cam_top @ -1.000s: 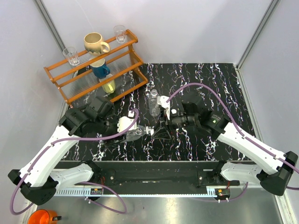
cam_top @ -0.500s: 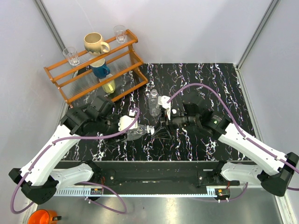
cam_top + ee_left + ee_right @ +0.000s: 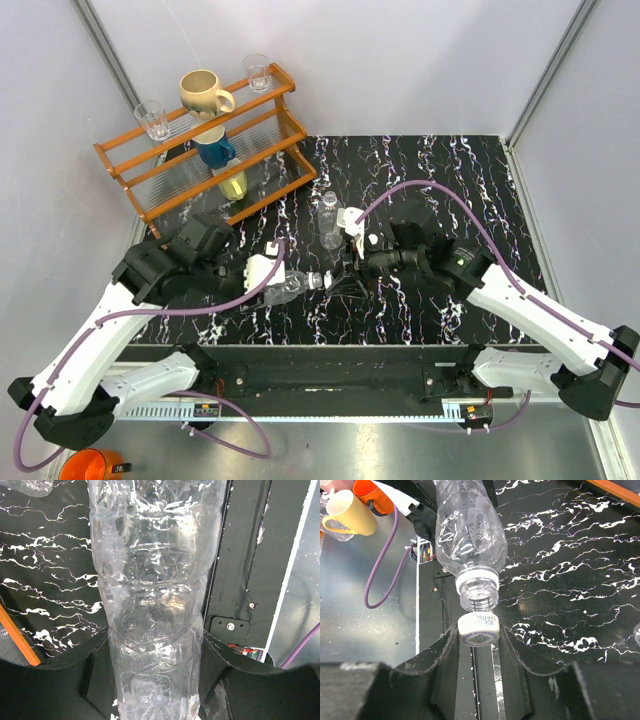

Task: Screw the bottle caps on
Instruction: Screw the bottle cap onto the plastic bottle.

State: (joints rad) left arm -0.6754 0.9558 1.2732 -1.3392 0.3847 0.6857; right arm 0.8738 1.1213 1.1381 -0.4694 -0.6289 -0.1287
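My left fingers (image 3: 60, 690) clamp the bottle (image 3: 470, 530), neck pointing right, and my right fingers (image 3: 442, 665) pinch the cap (image 3: 478, 629) just at its open mouth, roughly in line.

A robot lab cell: a left arm (image 3: 95, 335) and right arm (image 3: 535, 310) bolted at the counter's (image 3: 440, 165) near edge, purple cables (image 3: 420, 181), bare grey walls (image 3: 400, 60) around it, a mug rack (image 3: 173, 120) at its far left corner.
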